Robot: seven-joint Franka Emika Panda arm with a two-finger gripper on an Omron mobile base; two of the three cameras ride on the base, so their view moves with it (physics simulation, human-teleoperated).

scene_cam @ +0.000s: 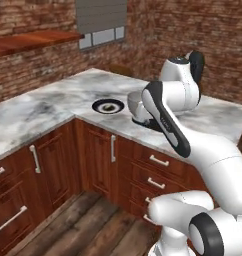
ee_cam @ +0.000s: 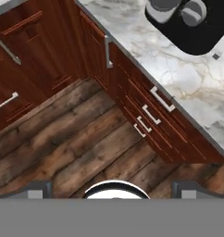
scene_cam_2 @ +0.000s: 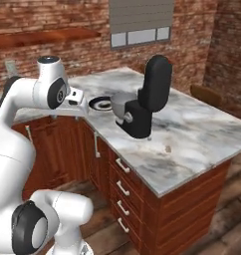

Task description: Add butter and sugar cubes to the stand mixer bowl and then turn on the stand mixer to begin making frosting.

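On the marble counter (scene_cam_2: 202,134), approx. centre of the right base view, the black stand mixer (scene_cam_2: 148,97) is standing w/ its grey stand mixer bowl (scene_cam_2: 121,103) at its 9 o'clock. A dark-rimmed plate (scene_cam: 108,106) is lying just beside the bowl, at its 9 o'clock in the left base view.

Risk, as a judgement: the hand is hanging off the counter edge, looking down at wood floor (ee_cam: 63,143) and drawers (ee_cam: 151,115); swinging in low could be clipping the counter lip or knocking the bowl.

Gripper (ee_cam: 112,187) is sitting wide open, holding and touching nothing. Butter and sugar cubes: can't make out on the plate.
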